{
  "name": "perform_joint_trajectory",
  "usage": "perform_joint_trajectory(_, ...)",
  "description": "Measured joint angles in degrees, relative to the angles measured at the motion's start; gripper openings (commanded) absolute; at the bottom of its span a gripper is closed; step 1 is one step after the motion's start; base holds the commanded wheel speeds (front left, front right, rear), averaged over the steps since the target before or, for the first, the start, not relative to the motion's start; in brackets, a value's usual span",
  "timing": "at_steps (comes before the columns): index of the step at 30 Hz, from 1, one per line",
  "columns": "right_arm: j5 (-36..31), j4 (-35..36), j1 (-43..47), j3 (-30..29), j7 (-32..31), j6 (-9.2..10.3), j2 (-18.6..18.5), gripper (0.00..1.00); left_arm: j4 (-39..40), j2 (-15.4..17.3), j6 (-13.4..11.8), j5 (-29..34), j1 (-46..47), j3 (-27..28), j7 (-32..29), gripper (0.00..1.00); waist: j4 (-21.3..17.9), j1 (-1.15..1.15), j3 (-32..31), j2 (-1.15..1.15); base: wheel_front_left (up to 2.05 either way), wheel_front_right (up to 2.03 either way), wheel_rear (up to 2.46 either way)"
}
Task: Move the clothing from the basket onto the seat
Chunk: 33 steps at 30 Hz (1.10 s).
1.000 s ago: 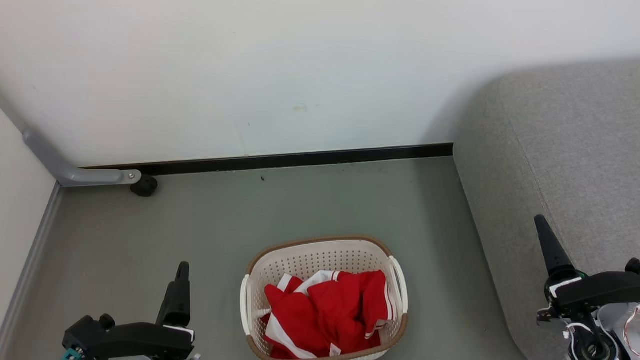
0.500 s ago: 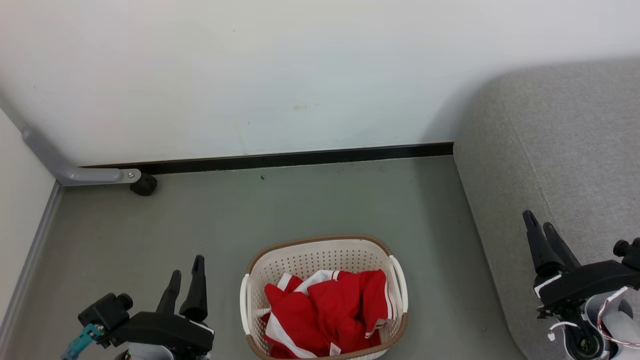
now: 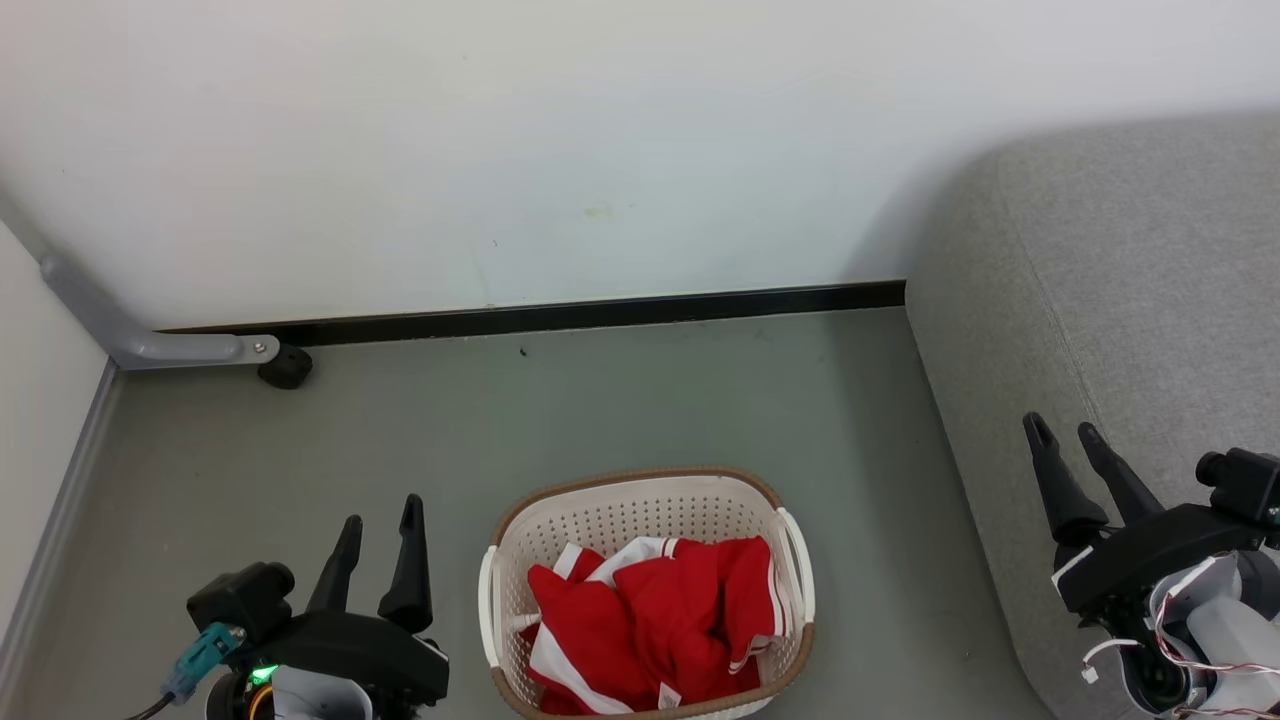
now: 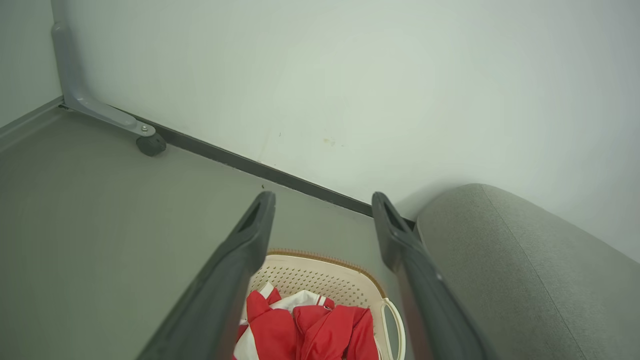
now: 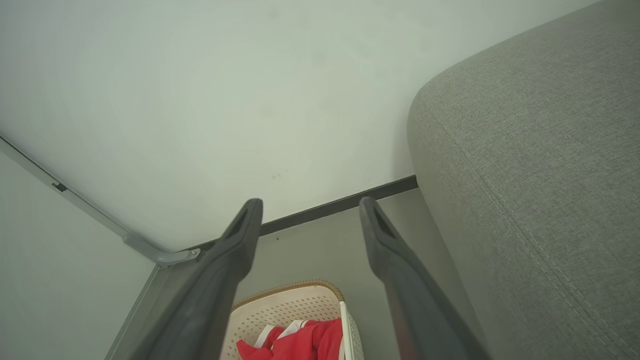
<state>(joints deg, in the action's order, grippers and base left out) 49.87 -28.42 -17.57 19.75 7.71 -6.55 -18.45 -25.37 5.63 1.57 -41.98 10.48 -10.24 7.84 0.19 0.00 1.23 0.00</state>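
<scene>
One basket (image 3: pixel 640 512) stands on the floor (image 3: pixel 600 400), holding one crumpled heap of red clothing (image 3: pixel 650 620); how many garments is unclear. One grey seat (image 3: pixel 1130 300) sits right of the basket. Two grippers flank the basket, the left gripper (image 3: pixel 381 511) and the right gripper (image 3: pixel 1061 426), both spread wide and empty.

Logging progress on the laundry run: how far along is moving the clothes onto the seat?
Done: nothing yet. In hand: nothing; the left gripper and right gripper hover open on either side of the basket, fingers apart. Left: the red clothing lies heaped in the basket, to be lifted onto the grey seat.
</scene>
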Motion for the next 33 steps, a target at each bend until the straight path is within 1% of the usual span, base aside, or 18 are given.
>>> perform_joint_trajectory(5,-2.85,-1.45,-1.62,1.36,1.05,0.0,-1.02,1.0,-0.32,0.04,-0.16,4.13,0.43,-0.99,0.94,1.0,0.01,0.0,0.25,0.0,0.0,0.0,0.0)
perform_joint_trajectory(12,-7.43,-3.0,-3.44,3.39,2.55,-0.01,-2.57,1.0,-0.45,0.02,-1.75,10.55,2.15,-1.75,2.57,1.0,0.1,0.0,0.63,0.0,0.0,0.0,0.0)
perform_joint_trajectory(15,-8.67,-3.58,-4.39,3.7,3.05,-0.01,-3.08,1.0,-0.64,-0.12,-1.72,11.93,2.62,-1.87,2.97,1.0,0.18,0.0,0.82,0.0,0.0,0.0,0.0)
perform_joint_trajectory(30,-18.81,-5.77,-8.61,7.62,6.09,-0.09,-6.45,1.0,-1.89,-0.33,-2.66,25.07,5.34,-3.63,6.17,1.0,0.58,0.0,1.58,0.0,0.0,0.0,0.0)
perform_joint_trajectory(33,-19.73,-5.78,-8.98,7.09,6.56,-0.09,-6.91,1.0,-1.83,-0.47,-2.87,26.06,5.87,-3.67,6.46,1.0,0.7,0.0,1.79,0.0,0.0,0.0,0.0)
